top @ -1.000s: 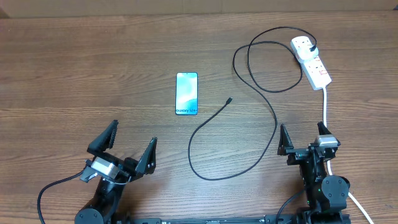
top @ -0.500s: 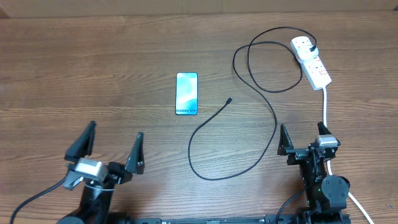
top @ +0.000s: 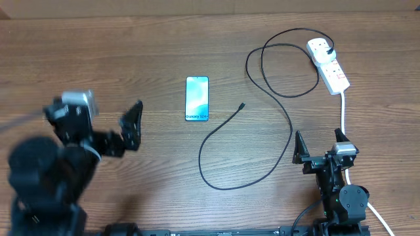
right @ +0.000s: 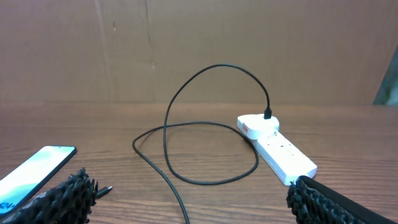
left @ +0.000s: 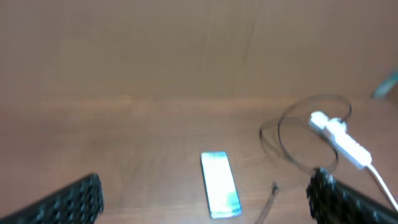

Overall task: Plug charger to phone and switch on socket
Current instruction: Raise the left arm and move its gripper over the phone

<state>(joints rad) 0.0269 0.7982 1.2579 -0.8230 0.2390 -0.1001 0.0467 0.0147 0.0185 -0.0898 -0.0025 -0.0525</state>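
The phone (top: pixel 197 98) lies face up mid-table, its cyan screen lit; it also shows in the left wrist view (left: pixel 219 185) and the right wrist view (right: pixel 34 169). The charger (top: pixel 289 131), a thin black cable, loops from its free tip (top: pixel 241 105) near the phone to a white plug in the socket (top: pixel 328 64), a white power strip at the far right. My left gripper (top: pixel 108 118) is open, raised and blurred, left of the phone with nothing in it. My right gripper (top: pixel 319 141) is open near the front right edge, short of the socket (right: pixel 273 146).
The socket's white cord (top: pixel 343 111) runs down the right side past my right arm to the table's front edge. A brown cardboard wall (right: pixel 199 43) stands behind the table. The cable's large loop (right: pixel 168 118) lies between the phone and the socket.
My left arm has risen and swung to the left and away from the front edge, and is now blurred with motion. Its jaws stay wide. The right arm, phone and cable have not moved.
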